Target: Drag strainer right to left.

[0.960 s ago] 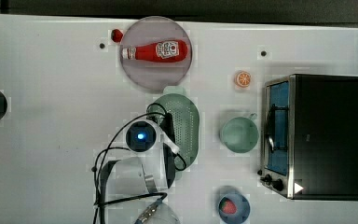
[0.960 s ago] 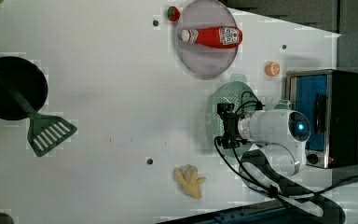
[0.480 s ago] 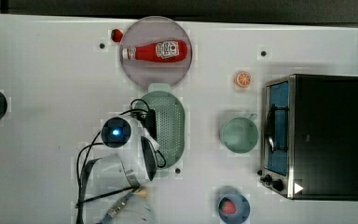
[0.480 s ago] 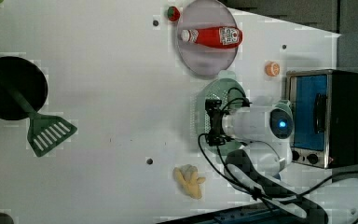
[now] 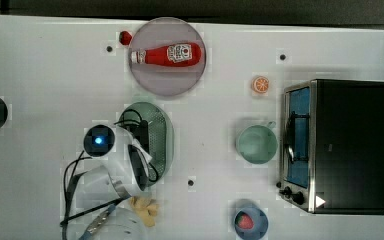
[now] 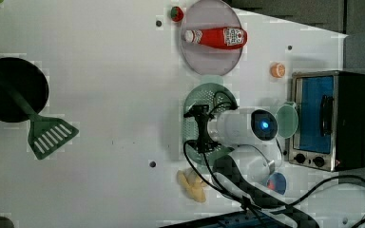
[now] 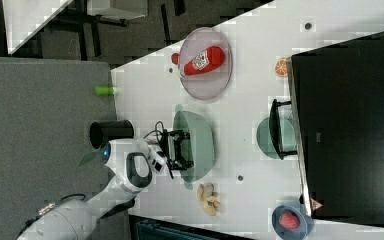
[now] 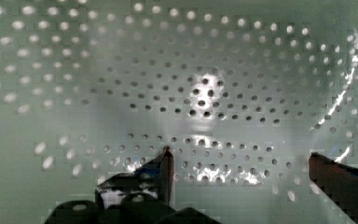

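Note:
The strainer, a pale green oval dotted with holes, lies on the white table below the ketchup plate in the top view. It also appears in the left view as the strainer and in the right view as the strainer. My gripper reaches down inside it, near the rim on the top view's left. In the wrist view, the gripper is open, with its dark fingertips wide apart and low against the strainer's perforated inside. Nothing is held between them.
A ketchup bottle lies on a round plate above the strainer in the top view. The plain green cup and a toaster oven stand at the top view's right. A yellow item lies just below the strainer. A black pan and a spatula are at the left view's left.
The strainer and my gripper inside it have slid together toward the top view's left, away from the green cup. Nothing else has moved.

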Available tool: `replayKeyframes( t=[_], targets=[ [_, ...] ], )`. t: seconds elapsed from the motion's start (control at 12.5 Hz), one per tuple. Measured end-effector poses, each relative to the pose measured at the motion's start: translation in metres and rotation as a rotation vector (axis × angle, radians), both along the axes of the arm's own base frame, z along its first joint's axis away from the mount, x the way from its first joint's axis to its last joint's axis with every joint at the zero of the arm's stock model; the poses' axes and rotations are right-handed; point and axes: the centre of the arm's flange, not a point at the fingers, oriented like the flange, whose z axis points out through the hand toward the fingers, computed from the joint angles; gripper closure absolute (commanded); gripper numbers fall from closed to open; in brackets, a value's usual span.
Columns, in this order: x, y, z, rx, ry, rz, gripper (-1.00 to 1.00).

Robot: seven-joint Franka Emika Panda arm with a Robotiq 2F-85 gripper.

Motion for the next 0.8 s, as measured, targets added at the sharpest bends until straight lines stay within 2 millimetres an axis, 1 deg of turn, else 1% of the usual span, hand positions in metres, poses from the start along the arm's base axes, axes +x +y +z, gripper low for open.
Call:
replayKeyframes(
  t=[0.24,0.48,0.64,0.8],
  targets=[
    [0.019,0.025,0.013,0.013,-0.024,0.01,-1.0],
    [0.025,0.053,0.021,0.06,-0.045,-0.014,-1.0],
    [0.021,0.064,0.021,0.066,-0.033,-0.052,-1.0],
    [0.021,0.075,0.02,0.069,-0.032,-0.041,-1.0]
  ],
)
